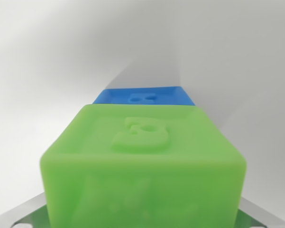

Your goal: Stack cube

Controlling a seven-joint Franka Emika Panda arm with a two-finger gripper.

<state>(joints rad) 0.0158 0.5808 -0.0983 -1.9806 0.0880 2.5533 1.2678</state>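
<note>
Green cube (143,166) close under the wrist camera, filling the lower middle of the wrist view, blurred at its near face. Raised letter-like relief on its top face, a round hole in the middle of the relief. Fainter embossing on the near face, too soft to read.

Blue cube (144,96) just beyond the green one, farther from the pincer, only its top face and front edge showing above the green cube's far edge. Small relief mark on the blue top as well. Touching or merely behind: cannot tell, nor whether the green cube sits higher or simply nearer.

Pale, plain bench (42,95) around both cubes, with a grey wedge of shadow rising behind the blue one.

Slivers of light metal at the lower corners, left (19,216) and right (261,216), flanking the green cube; fingertips themselves partly in sight. Pincer state: cannot tell, whether clenched on the green cube or released.
</note>
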